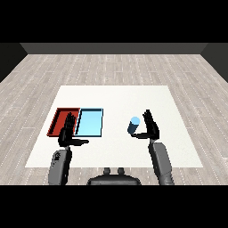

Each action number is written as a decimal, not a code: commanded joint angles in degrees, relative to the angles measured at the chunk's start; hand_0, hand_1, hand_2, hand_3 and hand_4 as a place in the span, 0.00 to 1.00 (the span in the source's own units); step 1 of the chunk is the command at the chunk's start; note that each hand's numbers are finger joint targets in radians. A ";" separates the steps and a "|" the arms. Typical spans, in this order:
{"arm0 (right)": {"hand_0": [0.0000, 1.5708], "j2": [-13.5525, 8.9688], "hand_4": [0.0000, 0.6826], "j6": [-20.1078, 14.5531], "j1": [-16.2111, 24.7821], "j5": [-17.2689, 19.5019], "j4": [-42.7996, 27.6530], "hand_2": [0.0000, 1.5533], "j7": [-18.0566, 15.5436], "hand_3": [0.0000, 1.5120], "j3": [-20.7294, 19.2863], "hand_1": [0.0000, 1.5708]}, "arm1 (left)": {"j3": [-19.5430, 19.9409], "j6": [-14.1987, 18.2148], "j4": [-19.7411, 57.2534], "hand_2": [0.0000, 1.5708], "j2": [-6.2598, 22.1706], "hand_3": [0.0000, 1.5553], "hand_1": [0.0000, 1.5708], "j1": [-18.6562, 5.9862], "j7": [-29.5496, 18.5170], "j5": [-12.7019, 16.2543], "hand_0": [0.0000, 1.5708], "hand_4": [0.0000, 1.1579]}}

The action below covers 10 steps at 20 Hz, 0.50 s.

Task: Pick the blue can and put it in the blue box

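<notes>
So here's the setup: a white desk (116,95) on a grey wood-plank floor (111,67), with both of the robot's arms coming in from the bottom.

The blue can (133,125) is standing on the desk just to the left of the right hand (151,129), right by the thumb side. That hand has its fingers straight and pointing up, thumb stuck out toward the can, so it's spread and not wrapped around anything. I can't tell for sure whether the thumb is actually touching the can or just sitting next to it; they're super close.

The two trays sit side by side, touching along one edge, over by the left hand (68,132). The red tray (57,116) is under that hand's fingers and a bit to its left. The light blue tray (90,122) is just to the right of that hand and slightly beyond it. Both trays look like they've got nothing in them, just their flat coloured bottoms showing.

The left hand is also spread, fingers straight and pointing forward, thumb out to the right toward the light blue tray. Its fingertips overlap the far part of the red tray. It's not holding anything.

The can is well apart from the light blue tray, with bare desk between them.
</notes>
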 commanded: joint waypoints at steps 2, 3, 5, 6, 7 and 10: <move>0.00 -0.49 0.00 -1.64 -1.52 -1.02 0.65 0.00 2.19 0.00 -1.93 0.00 | -0.44 0.95 5.85 0.00 -0.95 0.00 0.00 -2.66 -3.69 -2.01 0.00 0.00; 0.00 0.53 0.00 -2.80 -5.05 -0.04 5.22 0.00 0.79 0.00 -1.83 0.00 | -3.47 1.47 -3.97 0.00 -2.54 0.00 0.00 5.37 -0.47 -2.39 0.00 0.00; 0.00 -0.10 0.00 -1.93 -2.34 0.01 5.70 0.00 -1.42 0.00 -1.75 0.00 | -0.57 -1.58 -1.86 0.00 0.07 0.00 0.00 1.99 0.80 1.07 0.00 0.00; 0.00 -1.22 0.00 -0.56 -6.77 -0.98 10.80 0.00 -1.86 0.00 -3.36 0.00 | 0.82 -0.99 -0.62 0.00 0.48 0.00 0.00 2.34 -0.88 0.83 0.00 0.00; 0.00 -2.56 0.00 1.13 -4.39 -2.77 7.71 0.00 0.17 0.00 -4.05 0.00 | -1.61 1.69 -0.76 0.00 -1.73 0.00 0.00 1.26 -0.96 -1.76 0.00 0.00; 0.00 -0.33 0.00 -1.85 -7.66 -2.79 11.39 0.00 0.10 0.00 -4.04 0.00 | -0.20 -0.87 -0.35 0.00 -0.61 0.00 0.00 0.04 0.60 1.56 0.00 0.00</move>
